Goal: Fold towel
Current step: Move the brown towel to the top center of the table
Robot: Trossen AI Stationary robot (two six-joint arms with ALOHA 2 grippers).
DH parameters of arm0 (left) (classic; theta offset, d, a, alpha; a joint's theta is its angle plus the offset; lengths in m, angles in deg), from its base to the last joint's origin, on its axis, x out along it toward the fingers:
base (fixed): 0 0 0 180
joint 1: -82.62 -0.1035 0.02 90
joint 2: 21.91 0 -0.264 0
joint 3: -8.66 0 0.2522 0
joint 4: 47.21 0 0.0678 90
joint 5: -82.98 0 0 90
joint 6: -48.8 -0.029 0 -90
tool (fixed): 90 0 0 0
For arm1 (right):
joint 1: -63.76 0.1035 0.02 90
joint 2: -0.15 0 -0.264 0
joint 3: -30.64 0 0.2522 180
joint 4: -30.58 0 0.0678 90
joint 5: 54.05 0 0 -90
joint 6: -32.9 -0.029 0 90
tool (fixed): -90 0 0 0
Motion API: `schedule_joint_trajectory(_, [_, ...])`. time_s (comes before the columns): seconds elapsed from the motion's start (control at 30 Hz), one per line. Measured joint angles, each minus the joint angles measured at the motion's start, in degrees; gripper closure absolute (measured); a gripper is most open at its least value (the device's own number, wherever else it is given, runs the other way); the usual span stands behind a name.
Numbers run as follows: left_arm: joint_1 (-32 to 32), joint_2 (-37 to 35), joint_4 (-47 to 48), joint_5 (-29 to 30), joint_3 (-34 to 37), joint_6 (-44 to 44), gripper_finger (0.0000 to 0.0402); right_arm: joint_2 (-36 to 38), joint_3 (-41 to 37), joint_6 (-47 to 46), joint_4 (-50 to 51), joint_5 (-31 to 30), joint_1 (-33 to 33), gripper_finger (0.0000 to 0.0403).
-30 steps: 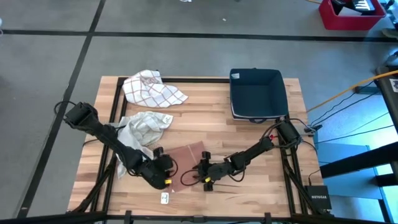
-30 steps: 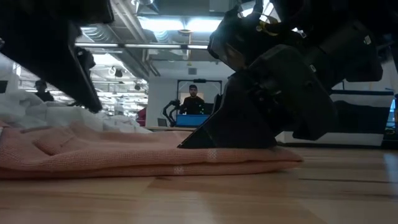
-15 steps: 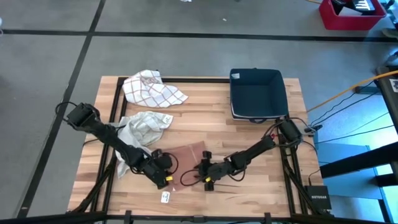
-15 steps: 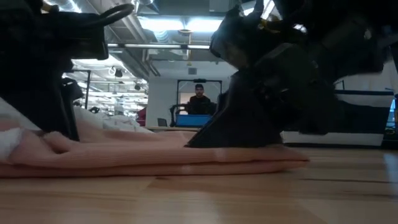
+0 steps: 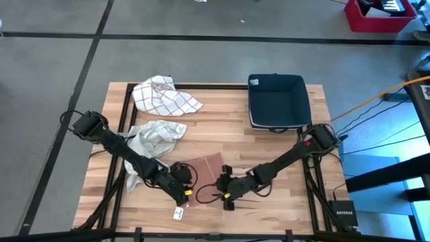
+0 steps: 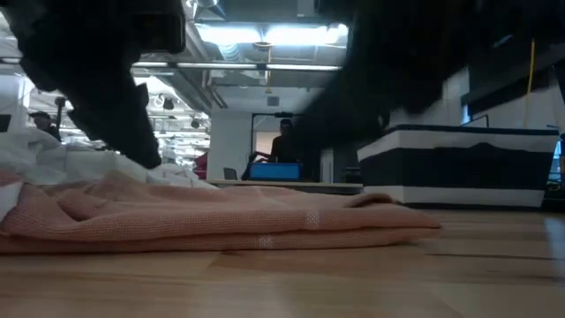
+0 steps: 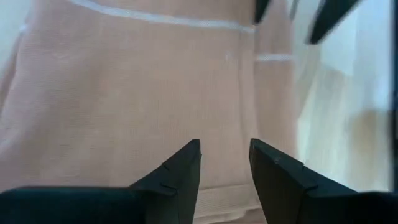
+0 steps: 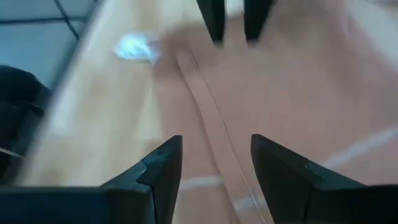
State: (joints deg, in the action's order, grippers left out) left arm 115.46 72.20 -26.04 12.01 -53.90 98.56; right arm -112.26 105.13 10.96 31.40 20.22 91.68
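Wooden table (image 5: pixel 269 151) w/ pink towel (image 5: pixel 205 168) lying flat near front edge. Left gripper (image 5: pixel 183 193) and right gripper (image 5: pixel 225 196) are hovering at its front corners, fingers parted, holding nothing. Judgement: both should be pinching one layer evenly before lifting, keeping edges aligned.
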Motion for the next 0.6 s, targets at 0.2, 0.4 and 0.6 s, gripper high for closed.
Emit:
schedule_joint_trajectory(0.2, [-1.5, -1.4, 8.2, 2.6, 0.0, 0.8, 0.0270, -1.8, 0.1, 1.0, 7.9, 2.8, 0.2, 0.0210])
schedule_joint_trajectory(0.4, [-0.8, -1.4, 10.7, 1.1, -0.1, 5.9, 0.0270, 4.4, 0.3, 10.0, 34.0, 2.8, 0.2, 0.0210])
schedule_joint_trajectory(0.6, [-0.2, -1.7, 9.3, 1.1, -0.4, 3.6, 0.0270, 14.0, -0.2, 10.8, 58.9, 1.1, 0.2, 0.0210])
